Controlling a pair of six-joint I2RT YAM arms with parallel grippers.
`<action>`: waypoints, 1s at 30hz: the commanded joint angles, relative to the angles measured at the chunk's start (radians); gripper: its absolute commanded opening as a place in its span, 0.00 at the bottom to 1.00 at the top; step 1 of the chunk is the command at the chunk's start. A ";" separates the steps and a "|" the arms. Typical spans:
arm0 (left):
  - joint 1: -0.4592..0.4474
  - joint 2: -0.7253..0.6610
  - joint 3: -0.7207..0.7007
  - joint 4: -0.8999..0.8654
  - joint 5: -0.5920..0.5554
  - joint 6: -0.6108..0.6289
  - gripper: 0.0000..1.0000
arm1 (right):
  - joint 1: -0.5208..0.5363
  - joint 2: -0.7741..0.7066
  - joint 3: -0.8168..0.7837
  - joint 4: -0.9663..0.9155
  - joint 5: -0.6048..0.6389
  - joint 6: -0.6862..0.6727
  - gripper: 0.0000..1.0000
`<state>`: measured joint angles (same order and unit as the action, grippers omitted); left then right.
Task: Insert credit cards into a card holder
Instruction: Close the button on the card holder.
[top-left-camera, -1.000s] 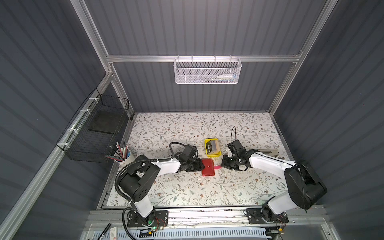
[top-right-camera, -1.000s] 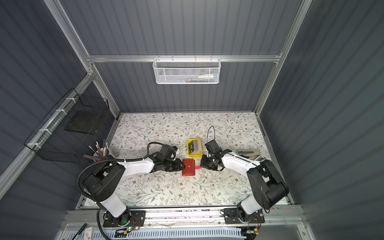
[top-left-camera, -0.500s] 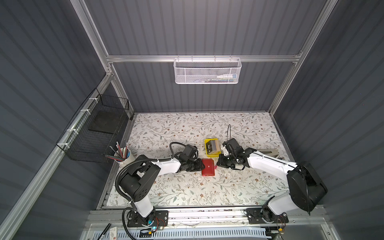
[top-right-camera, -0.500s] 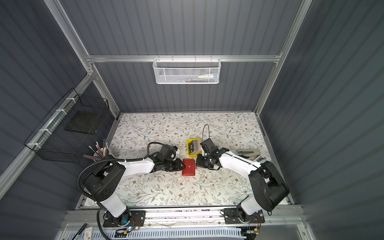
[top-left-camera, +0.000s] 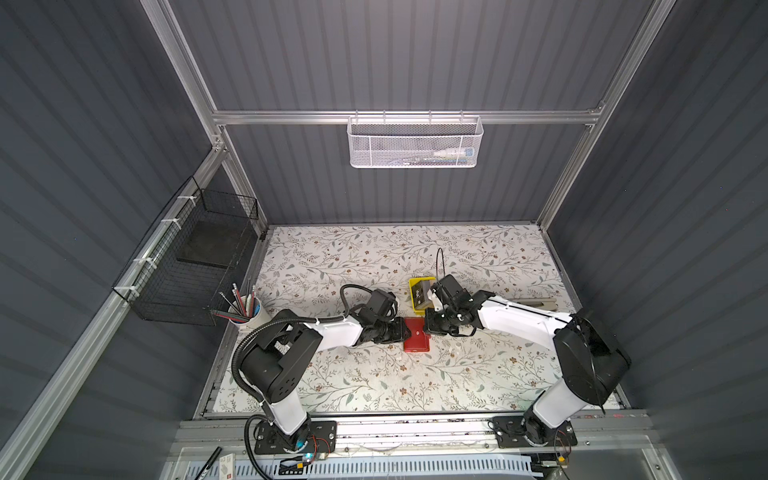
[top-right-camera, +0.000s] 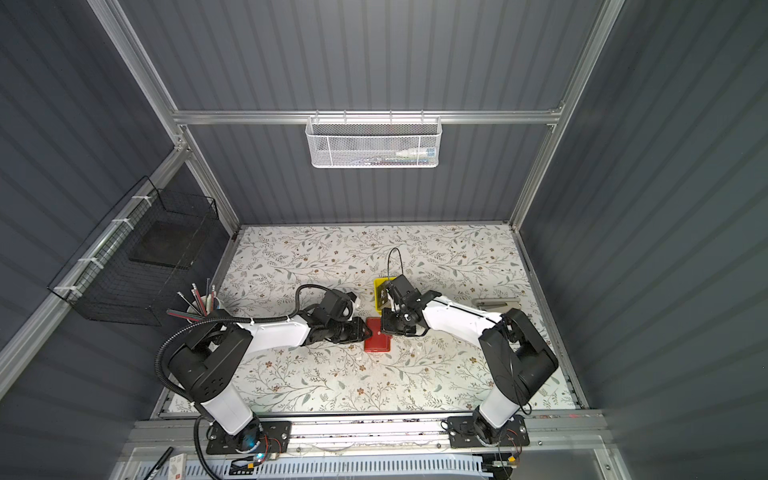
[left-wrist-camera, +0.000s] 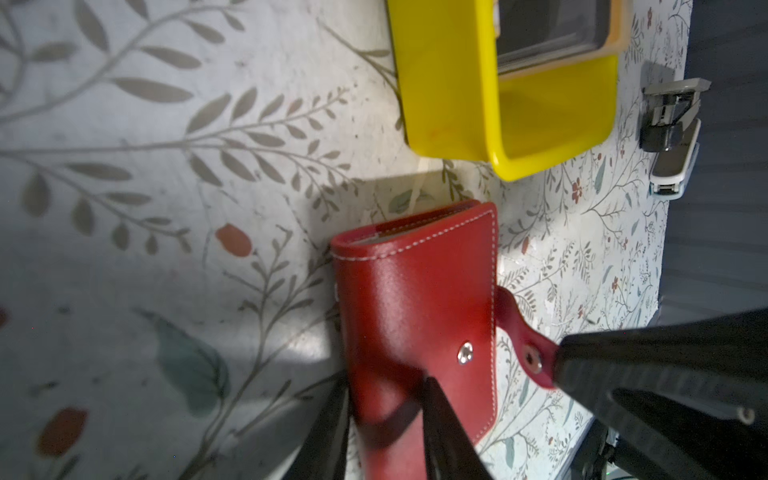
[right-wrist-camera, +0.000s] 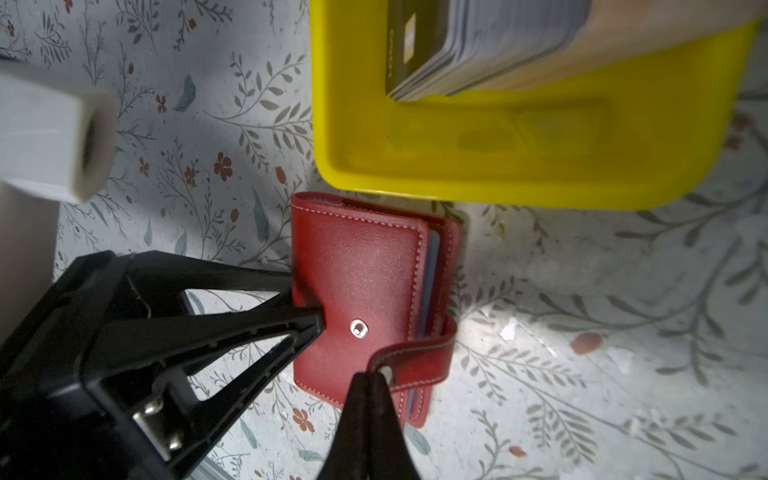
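Observation:
The red card holder (top-left-camera: 417, 343) (top-right-camera: 378, 343) lies closed on the floral table between both arms. My left gripper (left-wrist-camera: 384, 390) (right-wrist-camera: 305, 299) is shut on its spine edge (left-wrist-camera: 415, 299), one finger above the cover and one below. My right gripper (right-wrist-camera: 370, 376) (top-left-camera: 426, 328) is shut on the end of the snap strap (right-wrist-camera: 415, 353) (left-wrist-camera: 515, 328), which curls over the holder's open edge near the cover's stud. Bluish sleeves show at that edge. The credit cards (right-wrist-camera: 478, 45) (left-wrist-camera: 548, 37) stand stacked in a yellow tray just behind the holder.
The yellow tray (right-wrist-camera: 498, 183) (top-left-camera: 412, 293) almost touches the holder's far end. A grey stapler (left-wrist-camera: 669, 137) (top-left-camera: 536, 302) lies to the right by the wall. A pen cup (top-left-camera: 247, 309) and a black wire basket (top-left-camera: 195, 257) are at the left.
My right gripper has moved left with the strap, from beside the holder to over its right edge. The left gripper and the holder have stayed put.

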<state>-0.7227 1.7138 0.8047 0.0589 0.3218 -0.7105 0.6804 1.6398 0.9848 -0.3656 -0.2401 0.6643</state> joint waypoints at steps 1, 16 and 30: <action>-0.013 0.030 -0.018 -0.016 0.030 -0.011 0.31 | 0.017 0.024 0.034 -0.017 0.010 -0.015 0.02; -0.019 0.023 -0.025 -0.009 0.022 -0.014 0.29 | 0.041 0.083 0.083 -0.096 0.068 -0.020 0.02; -0.020 0.017 -0.035 -0.003 0.018 -0.015 0.29 | 0.047 0.081 0.082 -0.049 0.037 -0.011 0.02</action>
<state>-0.7326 1.7191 0.7933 0.0917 0.3340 -0.7185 0.7219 1.7260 1.0534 -0.4229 -0.1982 0.6537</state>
